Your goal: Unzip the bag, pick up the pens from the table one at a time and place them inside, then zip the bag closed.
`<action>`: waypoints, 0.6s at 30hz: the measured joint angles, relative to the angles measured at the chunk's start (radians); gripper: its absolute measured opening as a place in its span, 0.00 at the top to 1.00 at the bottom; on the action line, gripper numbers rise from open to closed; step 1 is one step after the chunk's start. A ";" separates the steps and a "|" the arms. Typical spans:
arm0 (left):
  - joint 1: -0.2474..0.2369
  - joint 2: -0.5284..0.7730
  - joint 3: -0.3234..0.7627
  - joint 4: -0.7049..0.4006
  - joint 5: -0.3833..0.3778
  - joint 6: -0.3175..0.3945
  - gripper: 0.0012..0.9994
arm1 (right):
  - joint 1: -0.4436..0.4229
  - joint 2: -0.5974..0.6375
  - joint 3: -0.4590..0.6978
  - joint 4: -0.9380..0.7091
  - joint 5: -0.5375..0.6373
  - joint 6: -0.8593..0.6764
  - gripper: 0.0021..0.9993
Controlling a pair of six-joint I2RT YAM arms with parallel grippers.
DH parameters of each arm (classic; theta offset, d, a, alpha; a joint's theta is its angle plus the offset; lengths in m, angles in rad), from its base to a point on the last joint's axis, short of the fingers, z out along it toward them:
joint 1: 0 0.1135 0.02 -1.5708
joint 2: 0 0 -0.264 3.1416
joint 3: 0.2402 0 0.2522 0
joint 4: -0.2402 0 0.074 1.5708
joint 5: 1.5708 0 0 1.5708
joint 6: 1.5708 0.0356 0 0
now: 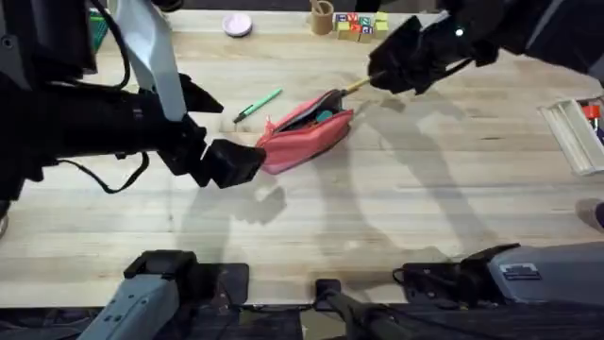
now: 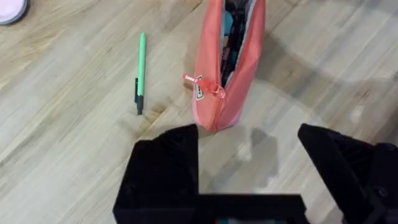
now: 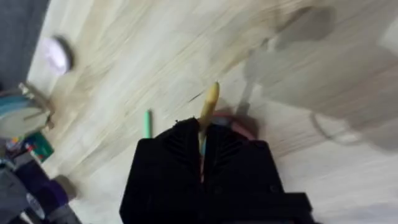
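Plainly, the main risk is the yellow pen, pinched in the right hand over the far end of the bag, catching its dark tip on the fabric lip and skidding off onto the counter, since the soft mouth gapes only narrowly. The left hand, spread wide at the bag's near end, might nudge it askew. The coral-pink pouch lies unzipped mid-counter toward the far edge, green pen just beside it.
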 joint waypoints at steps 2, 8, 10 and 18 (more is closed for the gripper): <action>0.000 0.000 0.000 0.000 0.000 0.000 0.00 | 0.026 0.000 0.000 0.024 0.004 0.008 0.97; 0.000 0.000 0.000 0.000 0.000 0.000 0.00 | 0.095 0.000 0.000 0.048 0.038 0.026 0.97; 0.000 0.000 0.000 0.000 0.000 0.000 0.00 | 0.113 0.000 0.000 0.048 0.058 0.034 0.97; 0.000 0.000 0.000 0.000 0.000 0.000 0.00 | 0.197 0.000 0.000 0.048 0.173 0.160 0.97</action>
